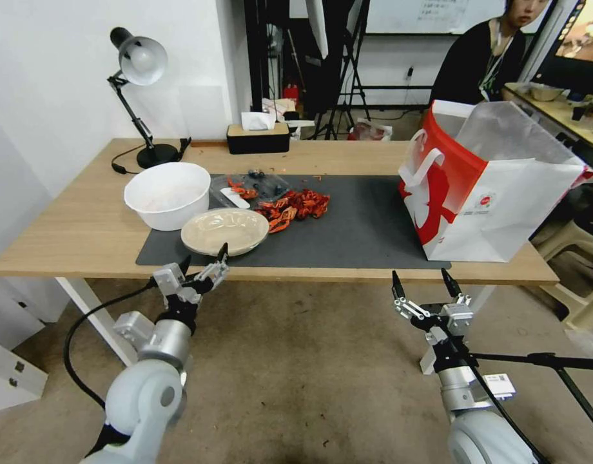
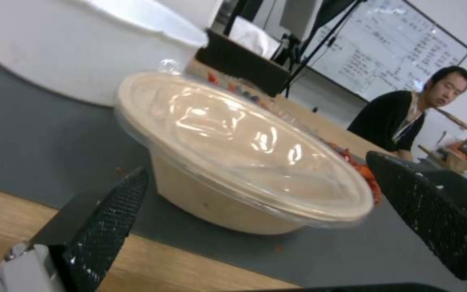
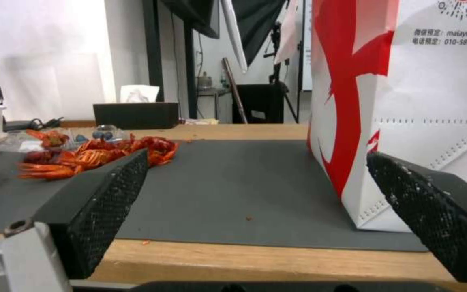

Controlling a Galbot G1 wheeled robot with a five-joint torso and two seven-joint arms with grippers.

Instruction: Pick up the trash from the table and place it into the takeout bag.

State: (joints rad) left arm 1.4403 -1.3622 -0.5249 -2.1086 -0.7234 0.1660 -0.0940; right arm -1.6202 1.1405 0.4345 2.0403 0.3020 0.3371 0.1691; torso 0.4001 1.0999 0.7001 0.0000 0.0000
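A shallow beige bowl (image 1: 224, 231) with a clear lid stands on the dark mat near the table's (image 1: 84, 225) front edge; the left wrist view shows it close up (image 2: 233, 162). My left gripper (image 1: 205, 255) is open just in front of it, level with the table edge, its fingers (image 2: 103, 227) on either side of the bowl and not touching it. Red crayfish shells (image 1: 295, 206) lie in a heap mid-mat (image 3: 98, 156). The white-and-red takeout bag (image 1: 483, 187) stands upright at the right end. My right gripper (image 1: 420, 276) hangs open and empty at the front edge, facing the bag (image 3: 406, 101).
A big white bowl (image 1: 167, 193) stands left of the beige one. Crumpled clear plastic (image 1: 248, 185) lies behind the shells. A black desk lamp (image 1: 138, 96) and a black tissue box (image 1: 258, 136) are at the back. A person sits behind the bag. The mat between shells and bag is bare.
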